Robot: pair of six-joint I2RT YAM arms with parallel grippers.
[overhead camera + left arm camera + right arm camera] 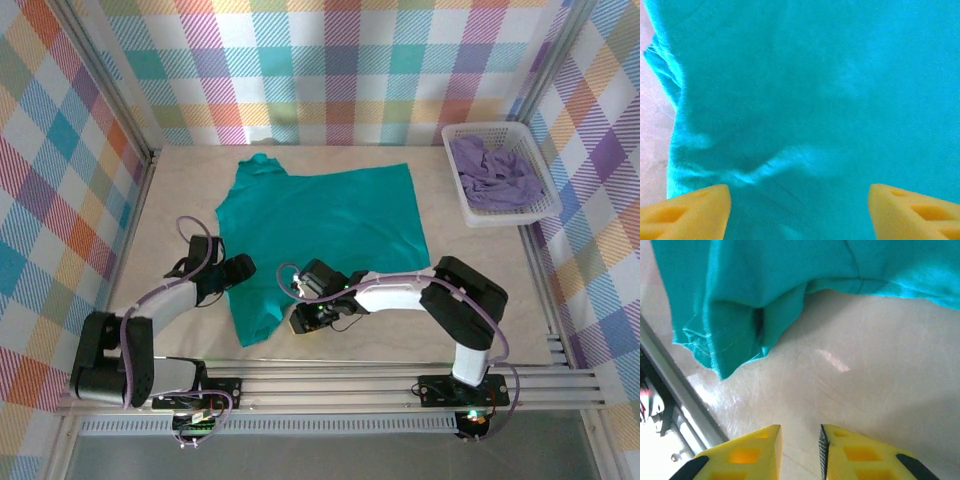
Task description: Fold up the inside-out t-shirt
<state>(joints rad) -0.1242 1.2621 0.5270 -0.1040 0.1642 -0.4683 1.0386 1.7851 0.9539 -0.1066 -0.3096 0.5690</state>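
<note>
Teal t-shirt spread flat on the desk, left fingers wide apart over its left edge, right fingers a sliver apart, empty, just off its near corner.

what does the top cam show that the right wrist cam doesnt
Top view: the whole t-shirt laid out, a white basket holding a lavender garment at far right, and the left claw at the shirt's left edge. Right wrist view: the right claw slightly open, gripping nothing, above bare table, plus a rumpled shirt corner close up. Shared: the teal shirt and the pale table.
</note>
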